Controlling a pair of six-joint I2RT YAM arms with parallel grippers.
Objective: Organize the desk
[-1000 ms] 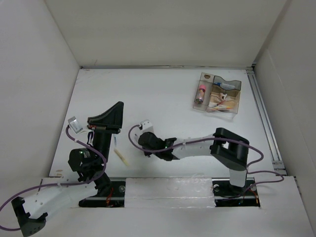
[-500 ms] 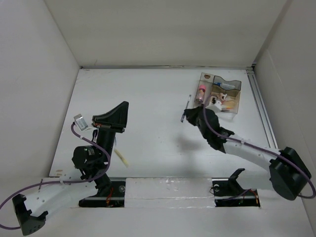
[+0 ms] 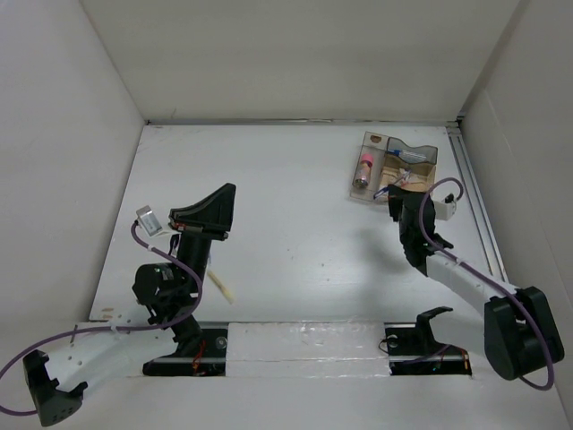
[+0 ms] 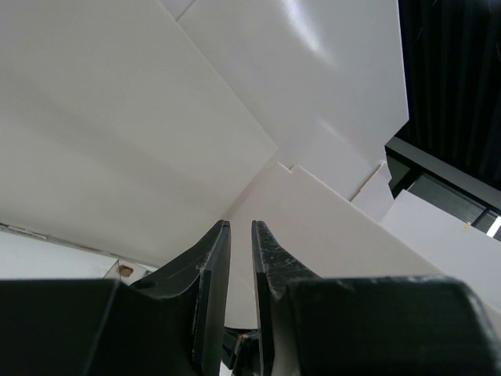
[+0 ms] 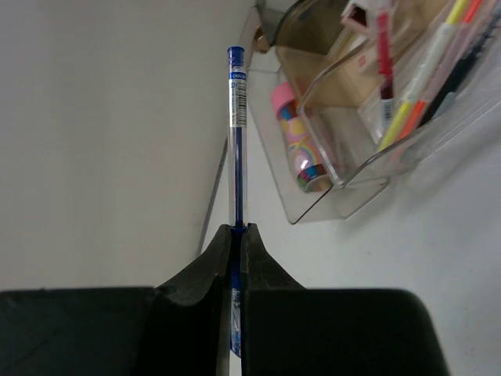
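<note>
Right gripper (image 5: 236, 229) is clenched on a blue pen (image 5: 236, 110) near its lower end, the barrel jutting ahead, just beside the clear tray (image 5: 344, 188) at the far right of the desk (image 3: 269, 179) — the white tabletop under both arms. Left gripper (image 4: 235, 227) points up at the walls, fingers almost together, nothing between. The desk is rigid, not for gripping; the pen looks light, stiff, slick — a mid-barrel hold would likely steady it. A cream stick (image 3: 221, 288) lies by the left arm.
</note>
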